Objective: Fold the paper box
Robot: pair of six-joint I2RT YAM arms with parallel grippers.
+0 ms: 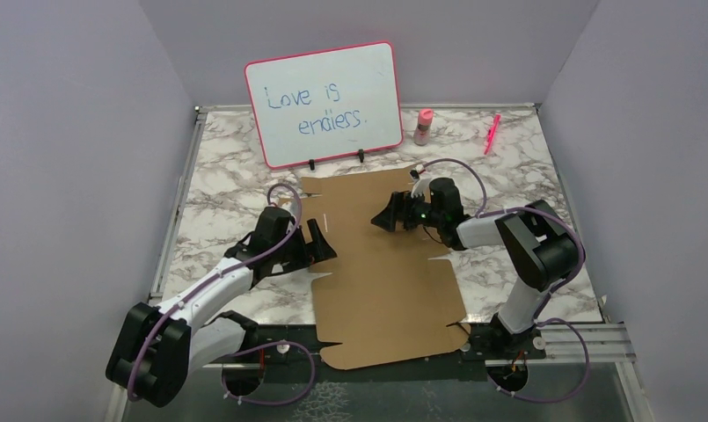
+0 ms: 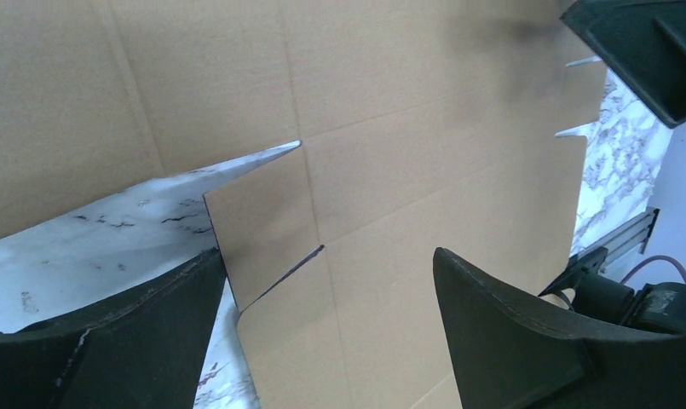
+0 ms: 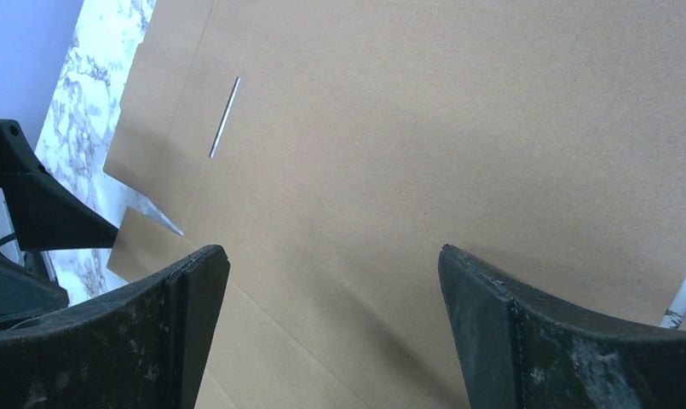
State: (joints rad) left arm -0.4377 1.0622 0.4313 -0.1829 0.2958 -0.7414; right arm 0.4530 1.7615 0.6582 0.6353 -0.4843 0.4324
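Paper box point(image 1: 385, 272) as one flat brown cardboard sheet, unfolded, running from centre frame down to lower centre of top view on marble table point(image 1: 227, 176); near end overhanging the table's front edge between the arm bases. Cut notches and flaps along both long sides; thin slit point(image 3: 224, 118) in upper left of right wrist view. Left gripper point(image 1: 319, 244) left of centre, at the sheet's left edge, spread wide, gripping nothing; in left wrist view one finger point(image 2: 135, 341) over marble at lower left, the other over cardboard at lower right, a notched flap point(image 2: 267, 234) between them. Contact with the sheet: cannot tell. Right gripper point(image 1: 387, 218) just above centre frame, over the sheet's upper half, pointing left, also spread wide and holding nothing; only bare cardboard between its fingers in right wrist view. Pink-framed whiteboard point(image 1: 324, 101) propped upright at upper centre, just behind the sheet's far end. Pink bottle point(image 1: 423, 127) beside it to the right; pink marker point(image 1: 492, 134) farther right, well apart from the sheet.
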